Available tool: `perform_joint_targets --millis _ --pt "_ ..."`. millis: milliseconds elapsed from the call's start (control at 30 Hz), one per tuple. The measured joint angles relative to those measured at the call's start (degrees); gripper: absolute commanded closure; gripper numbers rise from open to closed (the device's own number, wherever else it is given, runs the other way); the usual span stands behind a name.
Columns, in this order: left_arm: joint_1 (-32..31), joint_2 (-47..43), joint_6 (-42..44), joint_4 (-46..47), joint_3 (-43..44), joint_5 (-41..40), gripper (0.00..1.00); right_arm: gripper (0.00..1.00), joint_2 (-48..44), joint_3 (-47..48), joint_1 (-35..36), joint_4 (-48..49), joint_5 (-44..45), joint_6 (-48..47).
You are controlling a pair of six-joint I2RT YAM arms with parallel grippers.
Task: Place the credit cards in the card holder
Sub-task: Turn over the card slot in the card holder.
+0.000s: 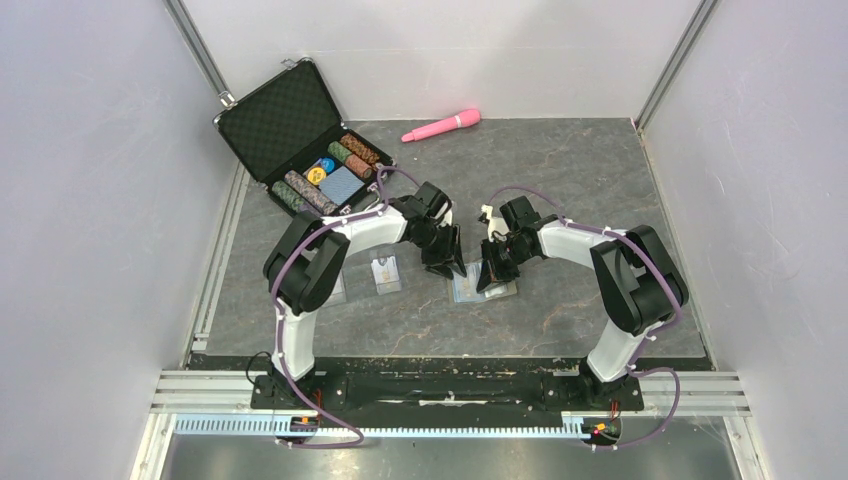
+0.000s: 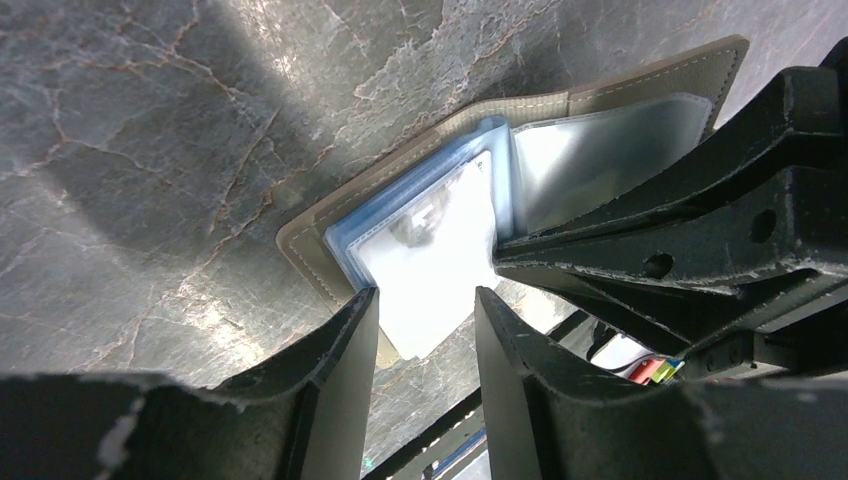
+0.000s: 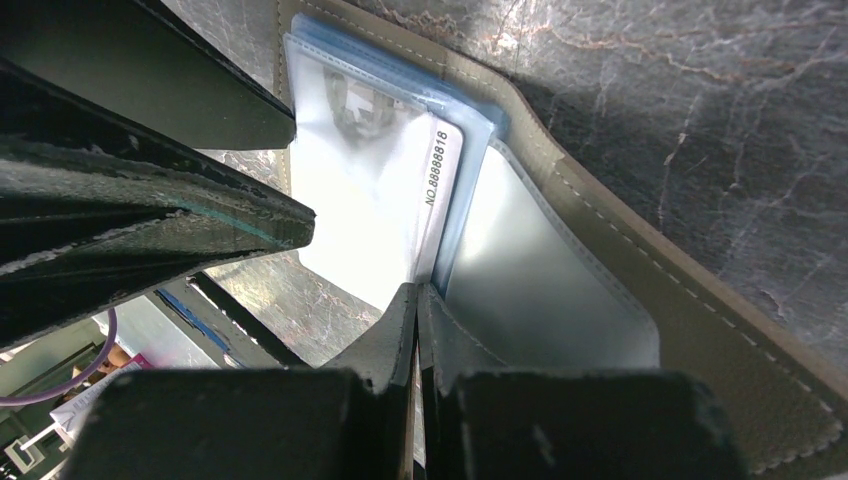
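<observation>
Pale whitish-grey credit card [image 2: 430, 240] sits partway in the light-blue sleeve of the open khaki-tan folding card holder [image 2: 650, 78], long axis pointing back at the left gripper [image 2: 425, 300], fingers apart astride its free end. The right gripper [image 3: 417, 295], clenched empty, presses the holder beside it.

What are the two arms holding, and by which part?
The left end effector straddles the free end of a credit card partly inside the card holder; a firm pinch cannot be told. The right end effector, shut, presses on that holder.
</observation>
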Motion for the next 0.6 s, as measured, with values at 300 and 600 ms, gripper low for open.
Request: perform_joint_targets --millis 300,600 --pt "-0.7 0.4 1.1 -3.4 1.7 -3.1 0.51 1.0 0.1 0.0 0.0 0.0 0.0 0.0" --pt "-0.7 0.5 1.5 -4.3 1.9 -4.1 0.57 1.0 0.1 0.0 0.0 0.0 -0.1 0.0"
